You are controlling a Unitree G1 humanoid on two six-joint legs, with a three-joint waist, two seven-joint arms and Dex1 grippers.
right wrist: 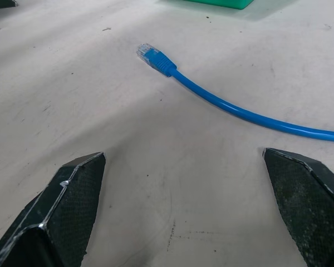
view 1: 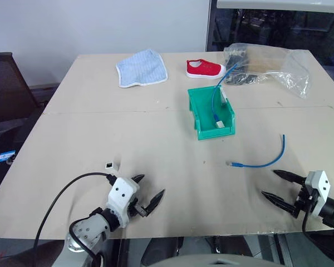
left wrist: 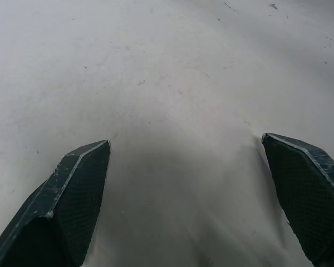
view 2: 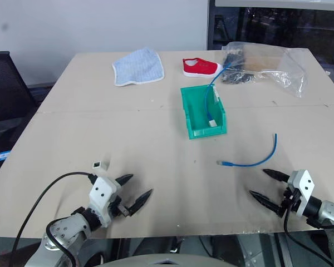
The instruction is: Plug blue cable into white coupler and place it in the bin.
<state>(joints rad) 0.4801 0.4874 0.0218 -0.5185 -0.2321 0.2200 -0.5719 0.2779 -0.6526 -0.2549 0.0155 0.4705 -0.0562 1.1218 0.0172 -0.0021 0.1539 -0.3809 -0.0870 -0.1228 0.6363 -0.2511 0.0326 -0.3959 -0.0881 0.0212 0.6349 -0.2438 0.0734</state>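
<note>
We judge that we are at the very start: nothing is picked up and nothing is plugged. The blue cable lies loose on the table toward the right edge, its clear plug tip pointing toward the middle and its far end curling toward the back. The white coupler sits on its own near the front left, well apart from the cable. The bin stands near the middle of the table, toward the back, and already holds another blue cord with a white piece at its end.

Our right gripper hangs low near the front right corner, just short of the cable, fingers spread wide and empty; its wrist view shows the plug tip ahead between them. Our left gripper rests low near the front edge, also wide open and empty, angled toward the middle, with the coupler just behind and to its left.

Next, we think, the right fingers must reach forward and close on the cable just behind the plug, while the left turns back to pinch the coupler with its socket left clear. The coupler is tiny, so that pinch calls for care.
</note>
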